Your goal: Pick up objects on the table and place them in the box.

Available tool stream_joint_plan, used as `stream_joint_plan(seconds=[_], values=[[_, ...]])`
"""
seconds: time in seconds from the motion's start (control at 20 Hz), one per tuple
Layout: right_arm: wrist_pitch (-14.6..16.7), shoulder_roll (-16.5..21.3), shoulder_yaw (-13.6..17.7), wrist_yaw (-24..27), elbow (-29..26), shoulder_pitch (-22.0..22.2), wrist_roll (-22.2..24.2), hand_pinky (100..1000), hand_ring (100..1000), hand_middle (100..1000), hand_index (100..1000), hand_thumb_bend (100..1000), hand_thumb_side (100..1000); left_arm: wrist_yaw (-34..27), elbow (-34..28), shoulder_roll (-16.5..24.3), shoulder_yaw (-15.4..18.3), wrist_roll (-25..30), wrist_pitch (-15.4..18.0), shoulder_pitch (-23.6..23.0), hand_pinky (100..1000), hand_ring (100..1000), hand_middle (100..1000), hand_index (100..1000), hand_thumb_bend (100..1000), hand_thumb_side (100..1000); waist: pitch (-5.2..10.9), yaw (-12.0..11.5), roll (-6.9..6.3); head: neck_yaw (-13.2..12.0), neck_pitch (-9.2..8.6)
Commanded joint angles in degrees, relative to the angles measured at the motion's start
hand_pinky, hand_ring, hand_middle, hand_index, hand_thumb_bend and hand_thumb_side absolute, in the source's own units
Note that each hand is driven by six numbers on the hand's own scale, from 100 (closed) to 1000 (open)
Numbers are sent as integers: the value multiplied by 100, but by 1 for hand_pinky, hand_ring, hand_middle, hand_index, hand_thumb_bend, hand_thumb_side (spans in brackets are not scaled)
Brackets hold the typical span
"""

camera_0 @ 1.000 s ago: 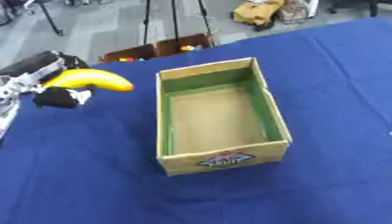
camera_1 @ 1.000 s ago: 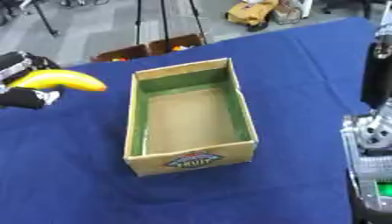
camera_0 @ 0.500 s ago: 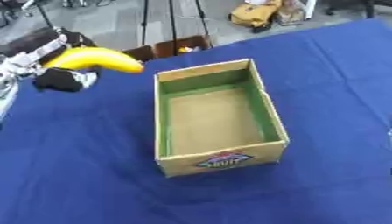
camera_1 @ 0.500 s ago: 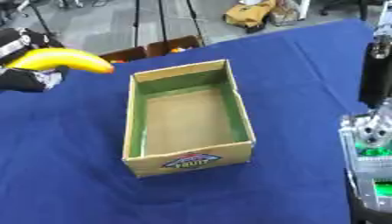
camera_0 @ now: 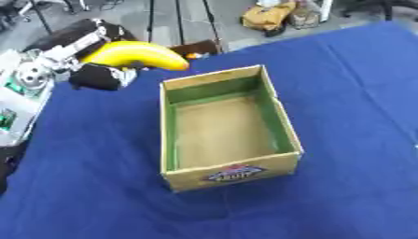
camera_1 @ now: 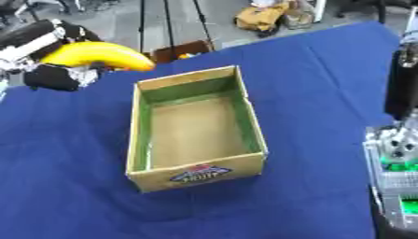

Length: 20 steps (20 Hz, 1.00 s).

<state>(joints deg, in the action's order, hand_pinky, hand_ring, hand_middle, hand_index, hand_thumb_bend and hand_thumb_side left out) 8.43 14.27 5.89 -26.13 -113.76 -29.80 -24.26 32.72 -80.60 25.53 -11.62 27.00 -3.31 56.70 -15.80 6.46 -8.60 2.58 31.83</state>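
A yellow banana [camera_0: 135,55] is held in the air above the table's far left part, with my left hand [camera_0: 100,77] shut on its left end. Its free end points right, toward the far left corner of the box. The cardboard fruit box [camera_0: 233,172] stands open in the middle of the blue table, its green-lined inside bare. My right hand [camera_1: 401,81] shows as a dark upright shape at the right edge of the right eye view, well away from the box.
The blue cloth table [camera_0: 359,93] runs on around the box on every side. Beyond its far edge lie a dark crate with orange things [camera_0: 196,49], tripod legs and a yellow-tan bag [camera_0: 269,14] on the floor.
My left hand has carried the banana upward and to the right, closer to the box's far left corner. The box has stayed in place.
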Motion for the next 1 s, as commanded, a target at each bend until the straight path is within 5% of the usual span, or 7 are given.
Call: stream_joint_plan(seconds=[0.05,0.6,1.0], values=[[19,26,-22,-15,-83,-105,-7,809,852,648,923,100,1000,-164,-43,8,-51,-236,2,151,100,215,385,542,100,365,134,18,27,-15,-86],[35,35,-44,18,-83,-133,-28,811,853,645,924,100,1000,-573,498,-440,-354,-931,110,153,100,203,373,531,100,385,65,155,-63,38,-197],[42,34,-46,42,-83,-156,-38,811,853,644,924,100,1000,545,1091,-917,-407,-1399,148,204,100,208,377,531,100,358,24,187,-57,-45,-287]])
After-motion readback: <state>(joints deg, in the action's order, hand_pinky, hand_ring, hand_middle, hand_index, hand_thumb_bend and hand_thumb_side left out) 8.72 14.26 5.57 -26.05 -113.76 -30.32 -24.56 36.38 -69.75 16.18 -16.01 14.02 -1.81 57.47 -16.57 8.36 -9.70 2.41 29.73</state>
